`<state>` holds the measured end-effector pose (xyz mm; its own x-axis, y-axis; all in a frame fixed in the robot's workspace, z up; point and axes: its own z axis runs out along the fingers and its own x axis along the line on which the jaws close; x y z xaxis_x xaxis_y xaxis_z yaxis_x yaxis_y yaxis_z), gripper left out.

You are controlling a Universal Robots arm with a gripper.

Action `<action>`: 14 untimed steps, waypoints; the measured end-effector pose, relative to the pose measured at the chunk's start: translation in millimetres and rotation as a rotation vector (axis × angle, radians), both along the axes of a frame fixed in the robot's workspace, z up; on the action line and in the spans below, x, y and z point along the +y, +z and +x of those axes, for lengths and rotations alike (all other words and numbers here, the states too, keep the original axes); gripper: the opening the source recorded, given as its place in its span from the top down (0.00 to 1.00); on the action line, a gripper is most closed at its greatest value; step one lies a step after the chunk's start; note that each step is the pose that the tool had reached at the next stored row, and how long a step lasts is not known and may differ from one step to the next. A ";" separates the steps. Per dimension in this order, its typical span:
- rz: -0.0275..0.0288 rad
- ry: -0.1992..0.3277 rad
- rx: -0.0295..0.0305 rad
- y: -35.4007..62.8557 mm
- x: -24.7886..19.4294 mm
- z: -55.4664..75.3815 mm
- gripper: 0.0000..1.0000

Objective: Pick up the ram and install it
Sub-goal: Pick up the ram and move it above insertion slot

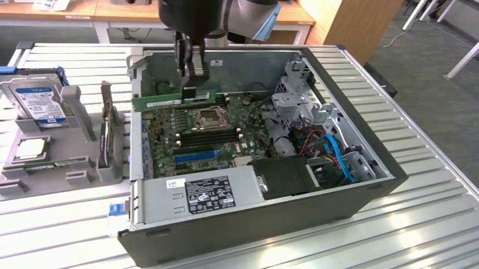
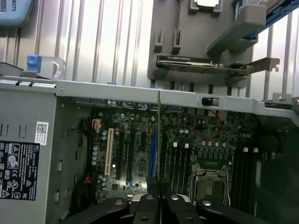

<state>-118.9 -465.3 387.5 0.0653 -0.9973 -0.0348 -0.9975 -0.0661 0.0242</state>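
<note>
Ram (image 1: 174, 100) hangs pinched in the nearly closed fingers of the gripper (image 1: 196, 88), over an open computer case (image 1: 262, 235) on a slatted metal table (image 1: 427, 224). The case's 4 walls rim the motherboard (image 1: 194, 140). A power supply (image 1: 202, 193) lines the near edge, and a drive cage (image 1: 299, 106) with blue cables (image 1: 340, 159) crowds the exterior view's right. Free room lies straight above the board and toward the bare far wall.

The green stick lies level, long edge down, above the board, just beyond the processor socket (image 1: 207, 117) and the dark memory slots (image 1: 210, 136). The fingers grip its top edge near the middle, a little toward the exterior view's right. In the wrist view the ram (image 2: 159, 140) appears edge-on, a thin line running out from the gripper (image 2: 160, 189).

Outside the case, at the exterior view's left, 1 hard drive (image 1: 36, 101) and 1 processor chip (image 1: 30, 148) sit in a grey holder (image 1: 78, 140).
</note>
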 end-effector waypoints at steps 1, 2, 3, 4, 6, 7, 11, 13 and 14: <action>0.0001 0.001 0.0000 0.0 0.0 3.8 0.88; 0.0002 0.003 0.0000 0.0 0.0 7.5 0.88; 0.0004 0.004 0.0000 -0.1 0.0 11.0 0.88; 0.0003 0.005 0.0000 0.0 0.0 14.4 0.88; 0.0004 0.006 0.0000 0.0 0.0 17.9 0.88; 0.0003 0.006 0.0000 0.0 -0.1 18.2 0.88; 0.0004 0.005 0.0000 0.0 0.0 18.3 0.88; 0.0004 -0.002 0.0000 0.0 0.0 18.4 0.88; 0.0006 -0.007 0.0000 -0.1 0.0 18.5 0.88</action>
